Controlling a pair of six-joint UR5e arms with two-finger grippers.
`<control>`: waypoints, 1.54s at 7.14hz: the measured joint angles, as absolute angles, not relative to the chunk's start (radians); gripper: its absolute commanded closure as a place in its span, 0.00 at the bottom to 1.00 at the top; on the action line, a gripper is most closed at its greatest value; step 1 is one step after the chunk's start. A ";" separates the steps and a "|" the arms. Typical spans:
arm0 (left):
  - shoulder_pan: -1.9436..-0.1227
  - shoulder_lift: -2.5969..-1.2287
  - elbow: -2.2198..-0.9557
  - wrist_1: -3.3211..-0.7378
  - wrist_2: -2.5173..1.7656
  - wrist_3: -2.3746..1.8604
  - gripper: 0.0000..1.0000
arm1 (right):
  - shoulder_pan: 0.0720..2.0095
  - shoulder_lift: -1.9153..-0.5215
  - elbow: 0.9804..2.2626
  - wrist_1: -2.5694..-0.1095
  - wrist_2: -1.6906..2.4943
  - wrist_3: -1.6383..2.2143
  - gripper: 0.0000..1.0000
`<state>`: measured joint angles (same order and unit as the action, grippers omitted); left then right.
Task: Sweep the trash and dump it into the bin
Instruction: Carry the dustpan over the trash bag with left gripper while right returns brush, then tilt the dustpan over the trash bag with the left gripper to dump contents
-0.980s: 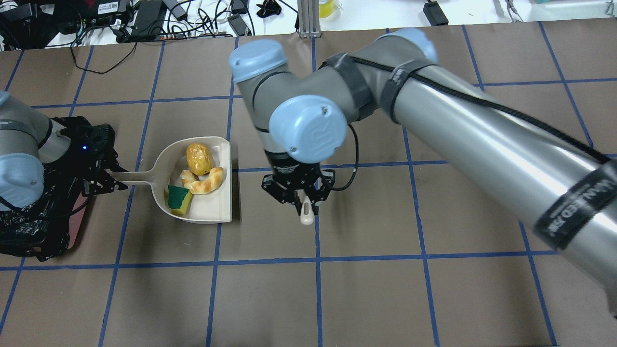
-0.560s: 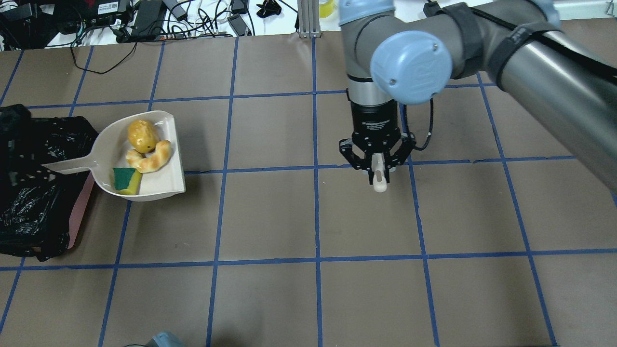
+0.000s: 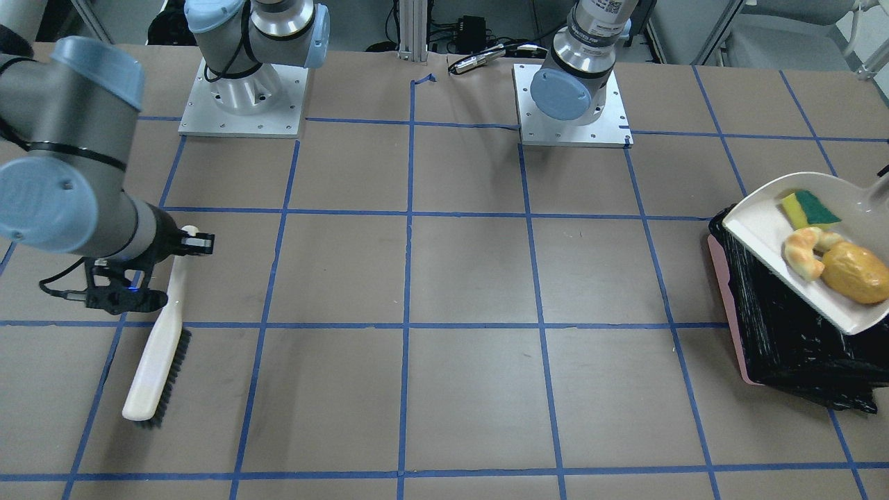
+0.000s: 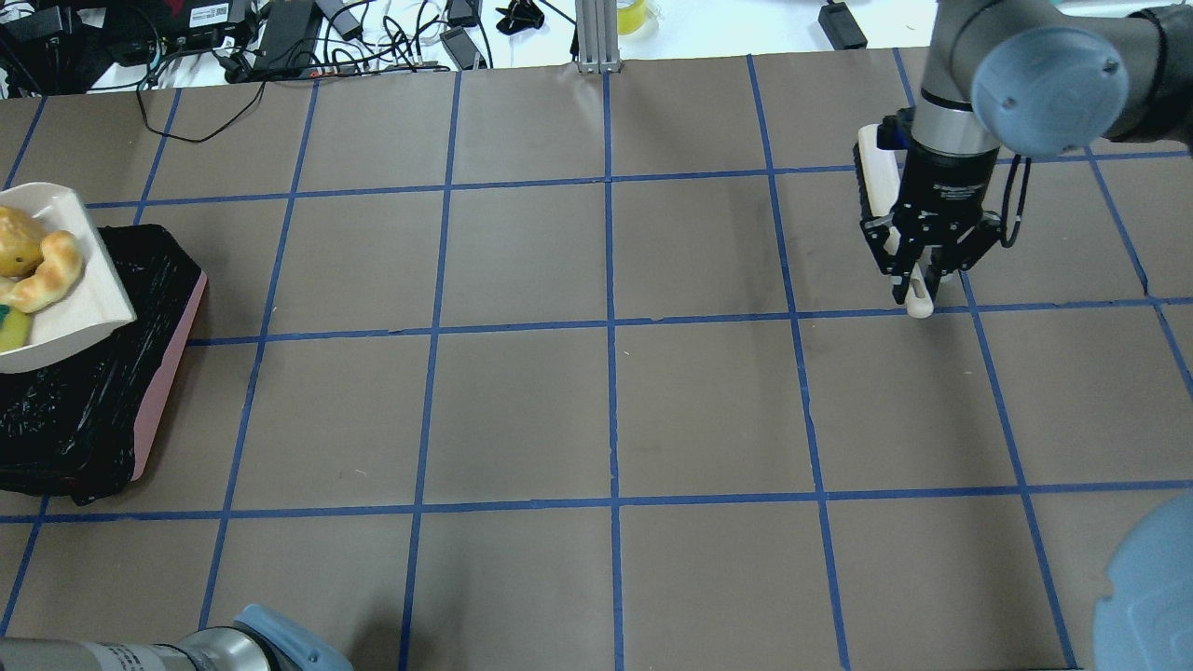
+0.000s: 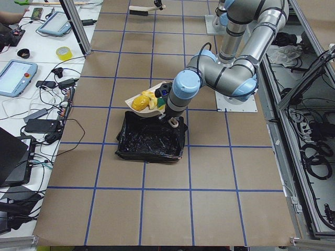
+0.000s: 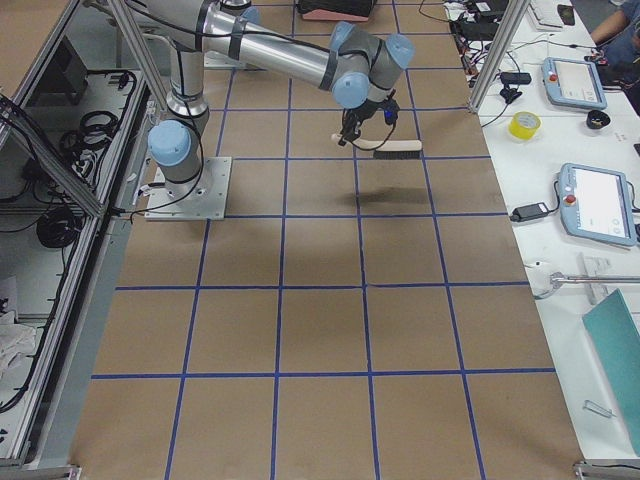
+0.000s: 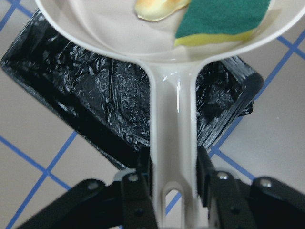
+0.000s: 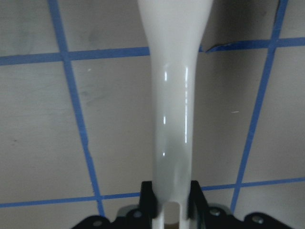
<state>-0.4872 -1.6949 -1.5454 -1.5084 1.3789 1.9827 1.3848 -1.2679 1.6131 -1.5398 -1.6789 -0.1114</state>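
My left gripper (image 7: pixel 172 176) is shut on the handle of the beige dustpan (image 3: pixel 778 229) and holds it lifted over the bin (image 3: pixel 785 333), a pink container lined with black plastic. The trash lies in the pan: the potato-like lump (image 3: pixel 856 272), the croissant-like piece (image 3: pixel 802 251) and the green-and-yellow sponge wedge (image 3: pixel 811 208). In the overhead view the dustpan (image 4: pixel 84 298) overlaps the bin (image 4: pixel 102 401) at the left edge. My right gripper (image 4: pixel 918 280) is shut on the handle of the beige brush (image 3: pixel 156 354), far off on the table's right side.
Cables and electronics (image 4: pixel 280 37) lie beyond the table's far edge, beside an aluminium post (image 4: pixel 596 37). The two arm bases (image 3: pixel 239 90) stand on the robot's side. My left arm's elbow (image 4: pixel 280 643) shows at the overhead view's bottom edge.
My left arm has carried the loaded dustpan leftward and raised it over the bin. My right arm has carried the brush away to the right and farther back.
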 measured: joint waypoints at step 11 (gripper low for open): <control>-0.766 -1.795 -1.523 -0.959 2.100 2.413 1.00 | 1.250 -1.147 1.681 -1.740 -1.788 -0.306 0.12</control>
